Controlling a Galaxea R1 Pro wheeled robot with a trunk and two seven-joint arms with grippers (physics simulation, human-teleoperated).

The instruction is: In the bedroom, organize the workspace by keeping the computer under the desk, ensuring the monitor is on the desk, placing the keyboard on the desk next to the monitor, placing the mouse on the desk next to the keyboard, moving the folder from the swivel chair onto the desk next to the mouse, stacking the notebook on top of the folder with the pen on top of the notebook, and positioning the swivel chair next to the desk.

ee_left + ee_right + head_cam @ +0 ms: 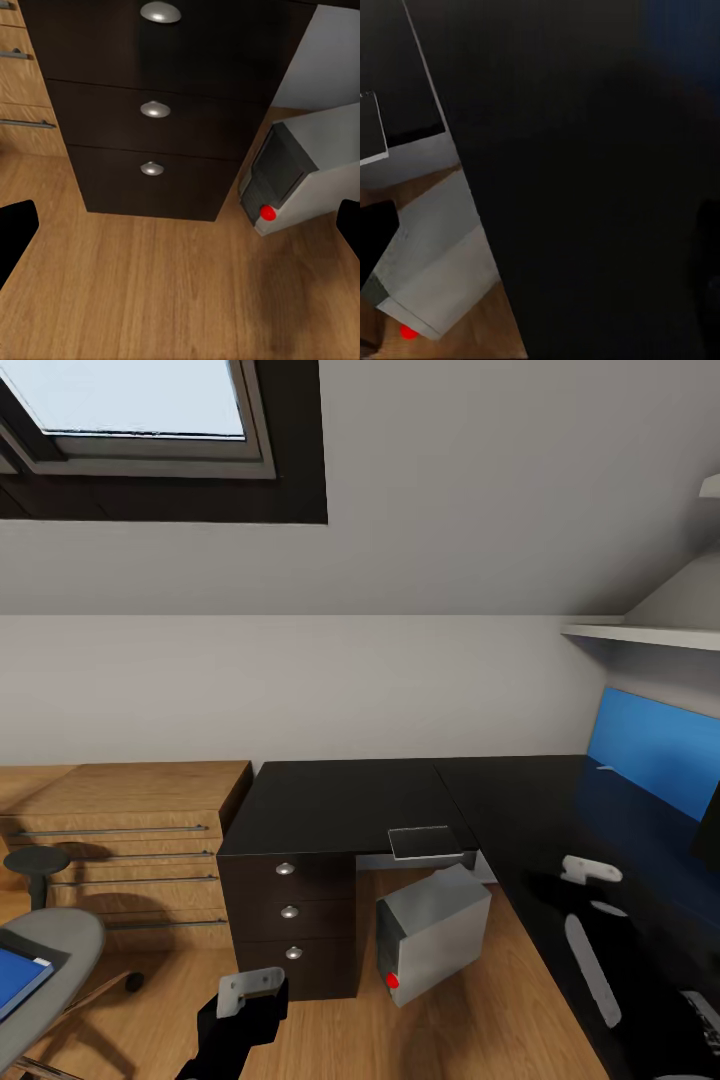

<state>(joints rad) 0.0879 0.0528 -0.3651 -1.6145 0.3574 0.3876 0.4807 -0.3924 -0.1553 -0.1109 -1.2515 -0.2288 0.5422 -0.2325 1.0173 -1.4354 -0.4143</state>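
Our left pincer [252, 992] sits lowest and closest, spread wide and holding nothing, hovering over the wooden floor [165, 285] in front of the drawers [154, 109]. The right pincer's opening we cannot tell. Just beyond, the computer [432, 932] stands tilted under the surface [350, 800], red button facing us. The notebook [425, 841] lies at the surface's inner edge. The folder [20, 975] rests on the swivel chair [60, 950], well apart at our left. Risk: swinging toward the chair, our arm could clip the drawers or nudge the computer out.
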